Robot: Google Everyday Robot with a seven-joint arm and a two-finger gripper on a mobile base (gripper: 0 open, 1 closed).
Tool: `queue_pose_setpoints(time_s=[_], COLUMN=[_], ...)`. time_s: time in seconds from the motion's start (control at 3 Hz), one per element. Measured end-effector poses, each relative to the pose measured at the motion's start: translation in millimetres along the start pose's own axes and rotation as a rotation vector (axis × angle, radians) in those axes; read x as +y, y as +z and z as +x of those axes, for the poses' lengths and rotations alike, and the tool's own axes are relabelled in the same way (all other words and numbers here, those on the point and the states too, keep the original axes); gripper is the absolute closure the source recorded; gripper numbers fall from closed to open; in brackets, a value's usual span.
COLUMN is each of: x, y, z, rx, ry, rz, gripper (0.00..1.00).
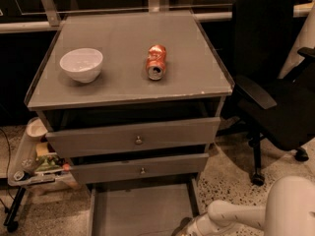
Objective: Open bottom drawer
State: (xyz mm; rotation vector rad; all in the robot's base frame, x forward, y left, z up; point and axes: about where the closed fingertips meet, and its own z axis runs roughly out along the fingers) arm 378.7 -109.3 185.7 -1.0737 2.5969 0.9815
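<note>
The grey cabinet [128,95] has three drawers. The bottom drawer [142,210] stands pulled far out at the lower edge of the view, showing its plain grey tray. Its front and knob are cut off by the frame edge. My gripper [183,228] is at the drawer's right front corner, low in the view and partly cut off. My white arm [231,215] reaches to it from the right. The mid-sized drawer front [140,169] and the tallest front [138,139] each stand out a little from the cabinet.
A white bowl [81,64] and a crushed red can [156,61] lie on the cabinet top. A black office chair [275,97] stands close on the right. A small cart with clutter [34,161] stands on the left. The floor is speckled.
</note>
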Motion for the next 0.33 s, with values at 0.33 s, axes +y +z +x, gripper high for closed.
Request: queue_pose_setpoints(time_s=[0.33], x=[0.0], y=[0.0], z=[0.0], rx=[0.000], ry=[0.000], rz=[0.000], gripper=[1.00])
